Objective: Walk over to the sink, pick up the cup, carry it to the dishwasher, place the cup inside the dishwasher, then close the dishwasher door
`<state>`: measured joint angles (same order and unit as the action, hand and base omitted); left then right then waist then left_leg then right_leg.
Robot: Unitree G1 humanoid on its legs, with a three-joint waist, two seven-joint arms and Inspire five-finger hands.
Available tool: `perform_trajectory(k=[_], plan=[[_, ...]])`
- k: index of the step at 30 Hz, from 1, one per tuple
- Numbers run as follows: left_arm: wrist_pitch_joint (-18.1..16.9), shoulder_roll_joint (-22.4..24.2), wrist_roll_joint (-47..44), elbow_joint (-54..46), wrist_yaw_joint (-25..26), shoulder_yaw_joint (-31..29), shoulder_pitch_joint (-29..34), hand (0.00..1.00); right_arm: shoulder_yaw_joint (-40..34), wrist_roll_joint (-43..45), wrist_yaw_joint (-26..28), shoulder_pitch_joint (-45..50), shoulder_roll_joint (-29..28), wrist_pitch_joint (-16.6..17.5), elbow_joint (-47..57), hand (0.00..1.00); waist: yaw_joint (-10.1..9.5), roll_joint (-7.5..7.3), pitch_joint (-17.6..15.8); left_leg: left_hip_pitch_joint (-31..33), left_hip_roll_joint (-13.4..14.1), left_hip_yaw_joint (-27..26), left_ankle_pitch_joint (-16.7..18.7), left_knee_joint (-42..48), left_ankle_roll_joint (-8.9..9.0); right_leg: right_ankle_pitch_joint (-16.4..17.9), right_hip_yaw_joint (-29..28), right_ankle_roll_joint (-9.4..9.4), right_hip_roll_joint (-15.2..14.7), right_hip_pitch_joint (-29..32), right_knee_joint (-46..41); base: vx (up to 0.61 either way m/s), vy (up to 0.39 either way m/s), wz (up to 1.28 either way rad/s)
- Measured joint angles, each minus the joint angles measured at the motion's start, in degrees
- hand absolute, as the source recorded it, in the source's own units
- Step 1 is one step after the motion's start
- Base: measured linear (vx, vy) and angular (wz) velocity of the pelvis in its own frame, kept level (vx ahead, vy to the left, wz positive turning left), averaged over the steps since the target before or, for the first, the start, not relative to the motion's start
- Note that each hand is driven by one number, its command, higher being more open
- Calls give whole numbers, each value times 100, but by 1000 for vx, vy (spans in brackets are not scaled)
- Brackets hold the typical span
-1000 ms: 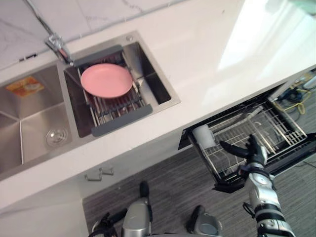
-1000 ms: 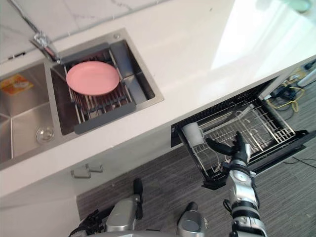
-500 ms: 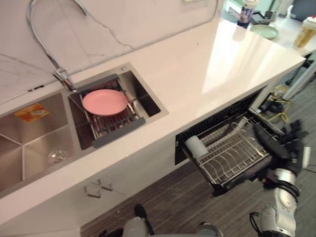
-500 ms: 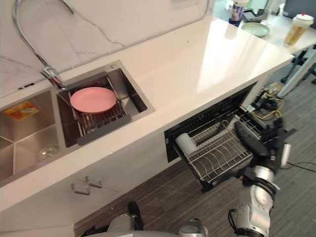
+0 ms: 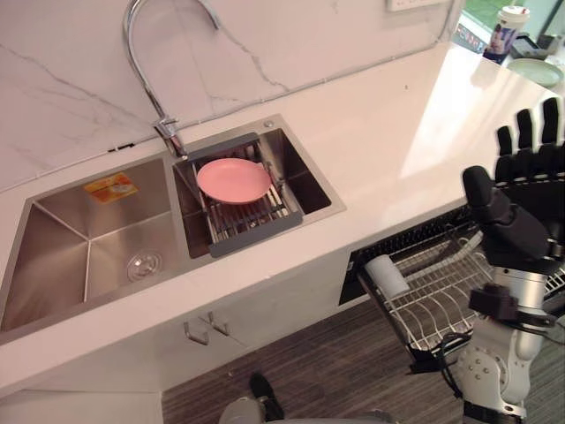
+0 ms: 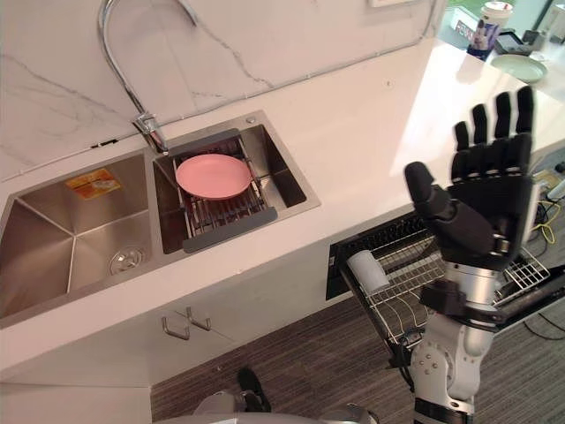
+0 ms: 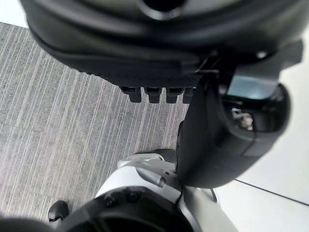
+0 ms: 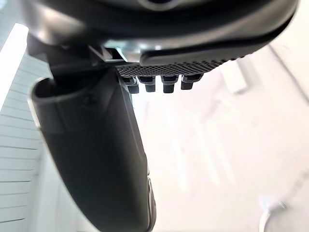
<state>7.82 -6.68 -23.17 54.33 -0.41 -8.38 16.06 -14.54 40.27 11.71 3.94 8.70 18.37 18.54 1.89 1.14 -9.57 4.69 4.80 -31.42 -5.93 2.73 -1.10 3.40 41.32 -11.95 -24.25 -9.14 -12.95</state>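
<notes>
White and glossy, the smooth bench [image 5: 388, 132] runs beneath a veined marble wall. Set into it is a double stainless-steel sink [image 5: 53, 256] with a tall curved chrome tap [image 5: 146, 53]. A round pink plate [image 5: 233, 179] lies flat on a grey-framed steel drying rack [image 5: 252, 231] that spans the basin nearer the dishwasher.

Below the bench edge, the dark dishwasher opening [image 6: 375, 237] has its silver wire rack [image 5: 433, 309] drawn out over grey striped flooring. The white cylindrical cup [image 6: 365, 270] lies on its side in the rack corner closest to the sink, just under the bench lip. Its long axis is roughly level and runs outward along the rack's sink-side rim. Which end is the mouth cannot be told.

The dark right hand [image 6: 484, 208] stands upright in front of the rack with the back facing the camera, fingers straight and fanned, thumb out to the side, holding nothing. The left hand [image 7: 159, 72] shows in its wrist view above the striped floor, with fingers straight and nothing in it.
</notes>
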Motion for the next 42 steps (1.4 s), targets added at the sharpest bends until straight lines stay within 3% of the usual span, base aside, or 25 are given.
perform_trajectory(k=[1, 2, 3, 4, 5, 6, 8, 10, 11, 17, 21, 25, 29, 34, 38, 42], plan=[[-16, 2, 22, 14, 1, 7, -21, 100, 45, -3, -84, -5, 13, -60, -26, 100, 0, 0, 0, 5, -35, 61, 24, -2, -26, -15, -27, 116, -122, 100, -324, 71, 158, 54], [-28, -22, 35, 45, 0, 58, -67, 100, 159, -2, -220, -5, 14, -156, -137, 100, -3, -9, -5, -25, -82, 194, 55, -37, -70, -160, -224, 547, -338, 379, -1066, 69, 169, 54], [-47, -93, 76, 48, -6, 169, -89, 100, 224, 2, -340, -5, 13, -242, -268, 100, -41, -38, -12, -110, -98, 308, 86, -119, -114, -512, -682, 1097, -448, 695, -1713, 80, 175, 51], [-49, -118, 77, 42, -27, 223, -99, 100, 251, 5, -385, -5, 13, -277, -327, 100, -47, -71, -24, -157, -121, 386, 100, -168, -134, -731, -951, 1345, -469, 845, -2006, 126, 129, 60], [-43, -236, 82, 30, -95, 228, -119, 100, 274, 13, -419, 3, -16, -302, -429, 100, -20, -126, -48, -251, -129, 608, 115, -281, -156, -523, -1527, 1164, -362, 1088, -2490, 147, 107, 85], [31, -372, 88, 30, -169, 230, -158, 100, 273, 33, -422, 14, -27, -346, -503, 100, 49, -214, -74, -274, -137, 876, 119, -334, -186, 86, -1919, 1018, -30, 1293, -2712, 150, 87, 96], [112, -481, 189, 30, -355, 229, -194, 100, 244, 84, -420, 49, -27, -404, -518, 100, 74, -299, -97, -360, -198, 1140, 120, -416, -208, 495, -2162, 912, 352, 1488, -2622, 131, 43, 77], [152, -575, 371, 29, -607, 259, -194, 100, 241, 88, -414, 184, -26, -468, -517, 100, 75, -405, -47, -511, -378, 1390, 142, -499, -244, 608, -2288, 828, 578, 1662, -2295, 133, 27, 73], [112, -830, 743, 6, -1111, 501, -214, 100, -403, 134, -277, 403, 6, -448, -890, 100, 70, -651, 59, -876, -723, 1469, 177, -803, -113, 160, -2095, 867, 906, 1090, -193, 70, 7, 45], [101, -832, 740, 6, -1113, 500, -179, 100, -379, 136, -279, 394, 6, -447, -890, 100, 56, -651, 69, -834, -716, 1508, 172, -801, -108, 160, -2078, 865, 909, 1078, -175, 0, 0, 3], [189, -828, 600, 3, -1113, 450, -187, 100, -182, 144, -283, 264, 10, -466, -896, 100, 27, -639, 78, -695, -654, 1647, 163, -654, -101, 22, -1884, 645, 957, 951, 147, 30, -24, 18], [338, -826, 577, 36, -1103, 439, -294, 100, -76, 172, -591, 173, 28, -642, -916, 100, -96, -586, 98, -624, -535, 1720, 142, -631, -53, -78, -1633, 635, 1123, 786, 551, 20, -55, 14], [636, -825, 287, 175, -947, 447, -438, 100, -68, -826, -1167, 132, 154, -1027, -921, 100, -112, -508, 105, -620, -444, 1664, 167, -624, 13, -162, -1646, 674, 1261, 724, 787, 37, -49, -10], [701, -830, 245, 236, -799, 654, -517, 100, -68, -2103, -1415, 148, 354, -1304, -939, 100, -87, -397, 165, -710, -351, 1428, 200, -644, 46, -260, -1860, 648, 1376, 719, 854, 82, -32, -25], [761, -841, 432, 265, -762, 667, -572, 100, -58, -2773, -1341, 139, 550, -1523, -938, 100, -93, -386, 172, -783, -328, 1398, 219, -665, 73, -281, -1896, 653, 1419, 628, 947, 27, -10, -5], [796, -840, 545, 288, -738, 680, -587, 100, 334, -3349, -810, 38, 945, -1742, -933, 100, -109, -375, 183, -875, -309, 1356, 238, -677, 99, -329, -1926, 663, 1460, 511, 1061, -13, -7, -6]])
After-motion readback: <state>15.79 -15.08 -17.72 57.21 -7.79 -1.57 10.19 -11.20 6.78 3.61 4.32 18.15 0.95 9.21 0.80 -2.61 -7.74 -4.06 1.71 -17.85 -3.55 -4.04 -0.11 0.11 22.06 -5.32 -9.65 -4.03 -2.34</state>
